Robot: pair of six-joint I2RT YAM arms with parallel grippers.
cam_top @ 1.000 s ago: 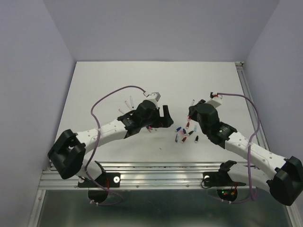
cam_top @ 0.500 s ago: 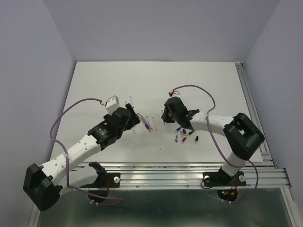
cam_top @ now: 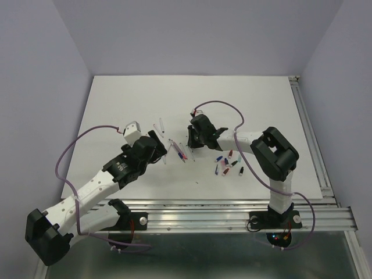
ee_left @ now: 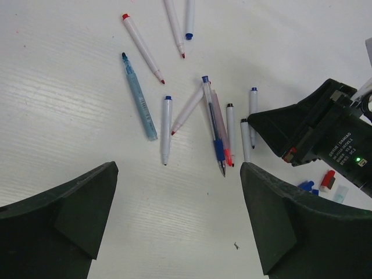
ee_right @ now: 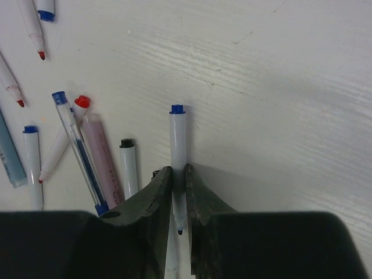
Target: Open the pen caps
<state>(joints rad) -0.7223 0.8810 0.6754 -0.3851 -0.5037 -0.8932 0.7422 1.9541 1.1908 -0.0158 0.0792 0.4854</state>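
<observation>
right wrist view, says the first: the right gripper (ee_right: 177, 170) has swung over from the pen caps (cam_top: 225, 161) to the pens (ee_left: 215, 125). its jaws sit pinched on a white pen (ee_right: 178, 139) lying on the table (ee_right: 279, 70), writing tip bare.

the second: so that one is already uncapped?

the first: likely, and being set down among the others. the left gripper (ee_left: 178, 168) has drawn back, gaping wide, holding nothing. the pen caps lie well apart to the right. which pens are capped, he cannot tell.
</observation>
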